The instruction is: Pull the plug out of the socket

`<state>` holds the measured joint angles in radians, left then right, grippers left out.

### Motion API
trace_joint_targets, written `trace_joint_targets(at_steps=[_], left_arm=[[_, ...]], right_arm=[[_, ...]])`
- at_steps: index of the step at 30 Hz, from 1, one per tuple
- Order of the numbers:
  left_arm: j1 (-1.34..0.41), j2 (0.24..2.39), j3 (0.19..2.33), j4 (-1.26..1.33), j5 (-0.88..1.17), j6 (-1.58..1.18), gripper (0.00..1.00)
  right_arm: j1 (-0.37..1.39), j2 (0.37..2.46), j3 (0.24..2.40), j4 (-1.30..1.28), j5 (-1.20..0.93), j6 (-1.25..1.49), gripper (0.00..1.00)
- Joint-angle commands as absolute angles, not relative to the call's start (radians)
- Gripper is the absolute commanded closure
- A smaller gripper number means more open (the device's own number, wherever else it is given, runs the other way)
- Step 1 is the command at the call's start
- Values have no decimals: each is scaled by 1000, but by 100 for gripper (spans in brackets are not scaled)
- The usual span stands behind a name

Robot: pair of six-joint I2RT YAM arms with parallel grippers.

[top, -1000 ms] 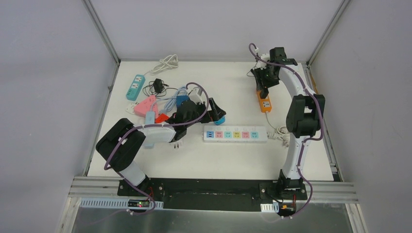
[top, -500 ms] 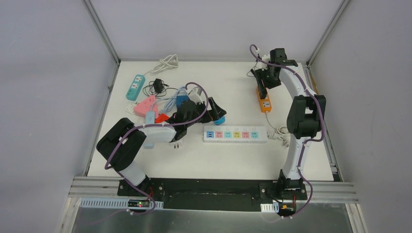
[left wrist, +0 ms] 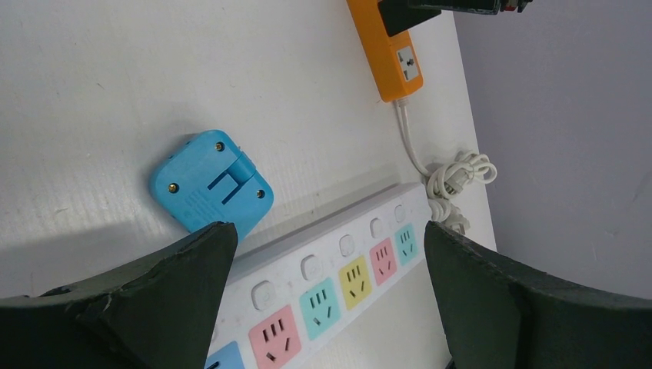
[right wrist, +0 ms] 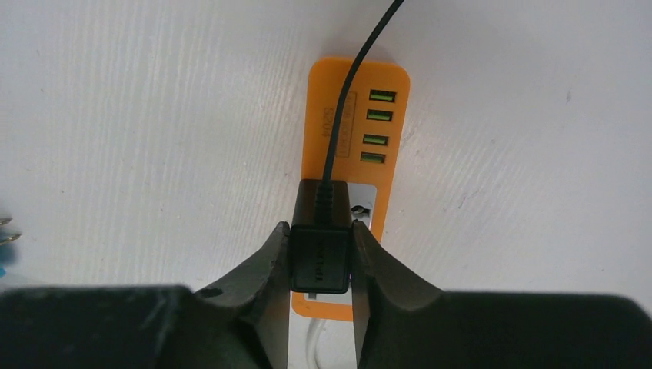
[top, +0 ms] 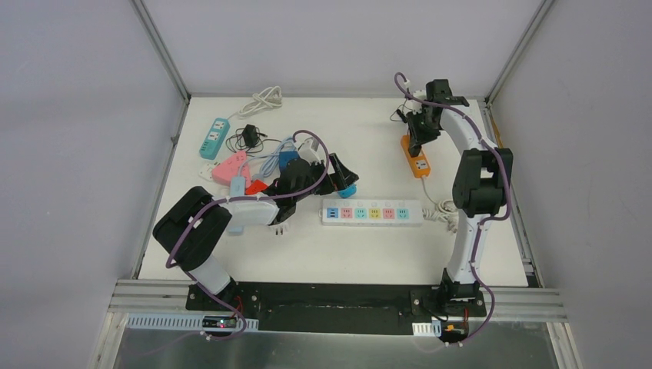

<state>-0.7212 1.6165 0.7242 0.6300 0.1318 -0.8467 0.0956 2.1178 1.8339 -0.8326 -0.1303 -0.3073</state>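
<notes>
Right pincer [right wrist: 321, 254] is clenched on the black rectangular plug [right wrist: 321, 207], fingers flat against its two sides, a hold suited to a straight pull. The plug sits on the orange plastic power strip [right wrist: 319, 115], just below the strip's green ports. Its prongs are hidden, so seating cannot be confirmed. Left pincer [left wrist: 327, 231] hangs well left of the strip, spread and holding nothing.

White arms [top: 464, 246], black joints [top: 480, 184], purple cables [top: 317, 141]
</notes>
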Motion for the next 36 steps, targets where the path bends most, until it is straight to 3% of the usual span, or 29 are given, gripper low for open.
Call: trace_joint_targets(at_steps=[1,18,23,26,36], left_arm=[[-729,1633,755,705,132,-875,4],[-729,1615,715,723,82,-879,6],[-728,1620,725,714,71,-884,12],[-728,1629,742,712,70,-880,20],[-690,1798,866,751,173,-916,78]], right_arm=[[98,2061,1795,-851,-226,-331,100],[254,1862,1557,-773,-527,-481,100],[274,1848,1536,-761,-543,-483,100],[278,1843,1528,-758,-542,-479,100],[290,1816,1509,-742,-551,-475,100]])
